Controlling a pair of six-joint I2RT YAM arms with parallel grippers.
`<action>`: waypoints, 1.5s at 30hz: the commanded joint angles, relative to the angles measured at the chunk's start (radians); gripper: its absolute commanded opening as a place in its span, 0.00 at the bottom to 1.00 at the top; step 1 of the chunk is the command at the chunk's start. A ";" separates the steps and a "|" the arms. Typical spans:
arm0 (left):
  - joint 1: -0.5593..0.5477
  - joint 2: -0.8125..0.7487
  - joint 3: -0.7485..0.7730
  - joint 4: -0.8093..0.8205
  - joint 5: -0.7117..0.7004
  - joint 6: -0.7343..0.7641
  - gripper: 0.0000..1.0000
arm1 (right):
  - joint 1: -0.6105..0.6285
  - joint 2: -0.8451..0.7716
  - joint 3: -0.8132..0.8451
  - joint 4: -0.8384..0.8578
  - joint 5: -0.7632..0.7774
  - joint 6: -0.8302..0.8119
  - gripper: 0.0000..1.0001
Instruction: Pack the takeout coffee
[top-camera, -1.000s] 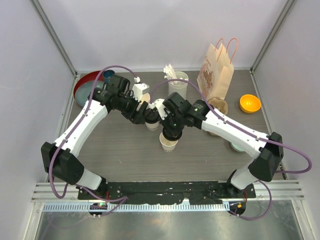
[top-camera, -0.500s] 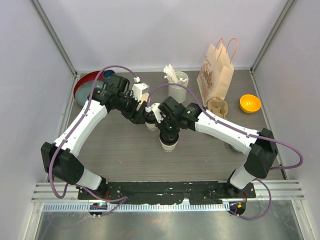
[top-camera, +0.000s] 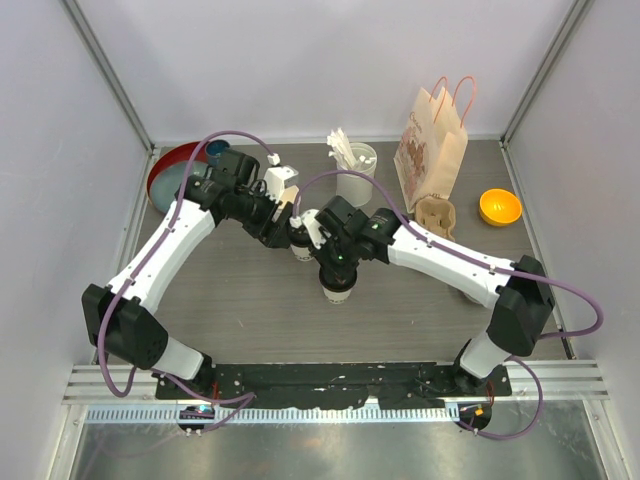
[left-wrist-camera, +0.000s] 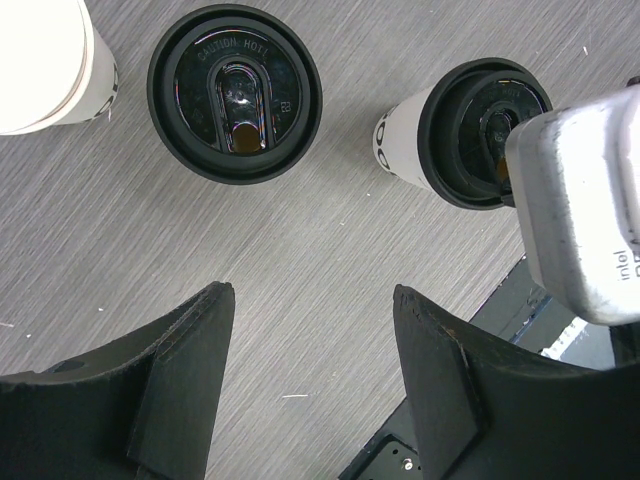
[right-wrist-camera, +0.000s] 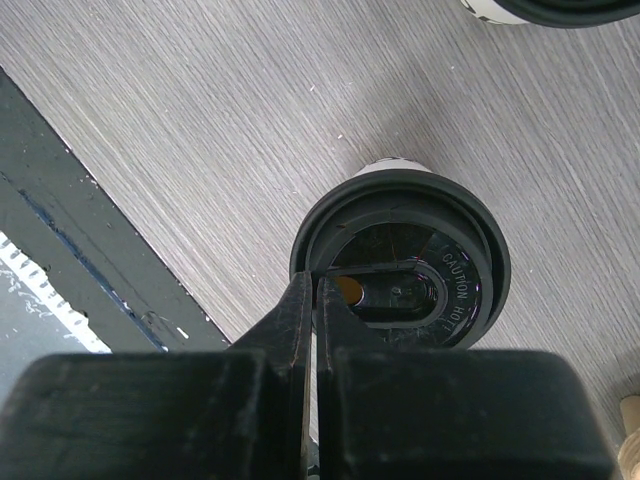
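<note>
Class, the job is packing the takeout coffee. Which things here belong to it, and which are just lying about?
Belong: near lidded cup; far lidded cup; probably the pulp carrier and paper bag, for packing.
Lying about: tub of white sticks; orange bowl; red dish.

On the table (top-camera: 230, 300), the nearer lidded cup (top-camera: 338, 292) stands just before the farther lidded cup (top-camera: 303, 252), the stick holder (top-camera: 356, 172) behind both, the paper bag (top-camera: 432, 150) and cup carrier (top-camera: 436, 212) to their right.

Left pincer (left-wrist-camera: 308, 335) spread wide, facing down; right pincer (right-wrist-camera: 314, 300) pressed closed, also facing down.
</note>
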 joint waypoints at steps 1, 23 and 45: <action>0.006 -0.014 0.013 -0.013 0.024 -0.003 0.69 | 0.007 0.019 -0.002 0.012 -0.018 0.012 0.01; 0.005 -0.014 -0.002 -0.011 0.058 -0.023 0.67 | -0.030 -0.029 -0.101 0.109 -0.092 0.040 0.03; -0.065 -0.040 -0.024 0.021 0.062 -0.088 0.62 | -0.093 -0.127 0.068 0.095 0.023 0.139 0.50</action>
